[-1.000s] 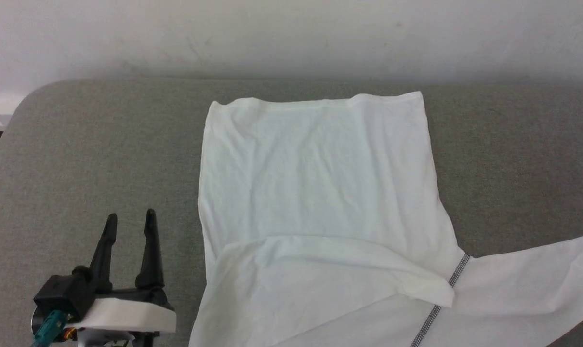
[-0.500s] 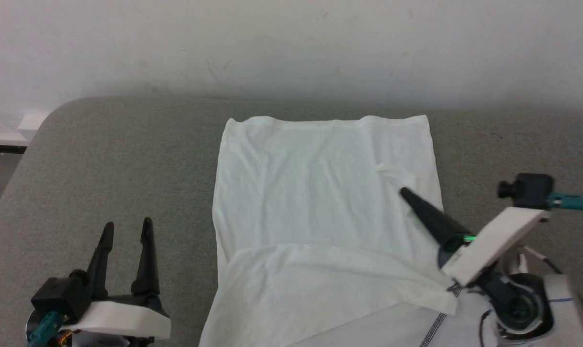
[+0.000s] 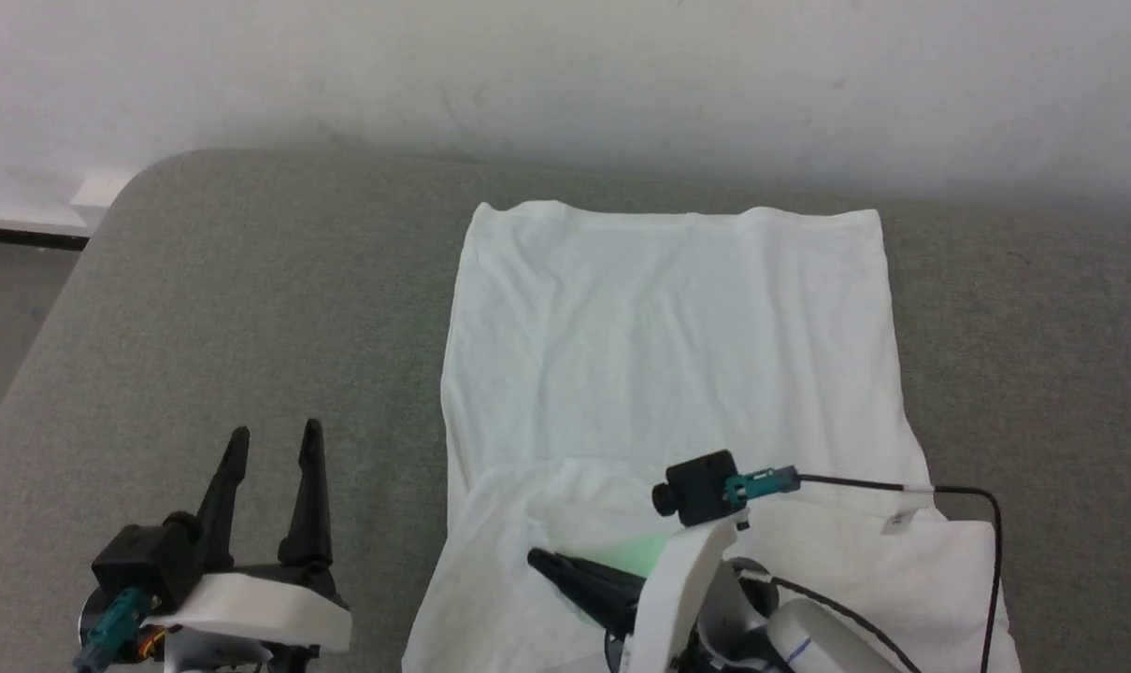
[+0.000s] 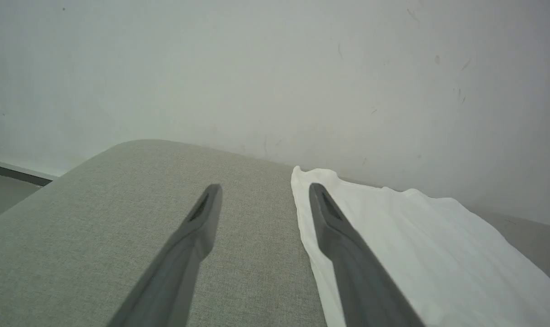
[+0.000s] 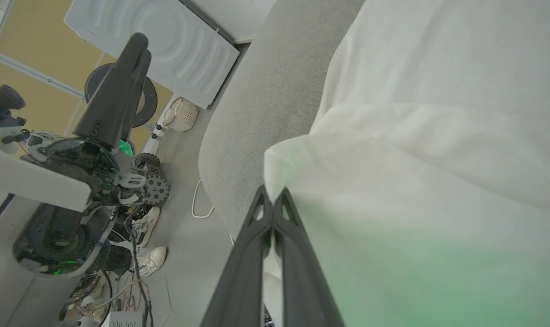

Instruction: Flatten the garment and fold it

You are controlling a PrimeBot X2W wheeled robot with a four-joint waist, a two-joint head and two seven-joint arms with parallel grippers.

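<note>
Grey counter [image 3: 248, 280] carrying the white garment [image 3: 668, 327], spread flat at centre with its near part folded over. Right gripper [image 3: 536, 559] closed on the fold's edge; left gripper [image 3: 276, 430] spread wide, empty, beside the cloth. Probable faults: thin fabric slipping from the pinch, or dragging that wrinkles the flattened body.

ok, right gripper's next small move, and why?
Probably open the right gripper and let go: it is shut on a corner of the white soft-fabric T-shirt, with the flap across the shirt's near part on the grey padded table. Left gripper stands open, off the cloth.
</note>
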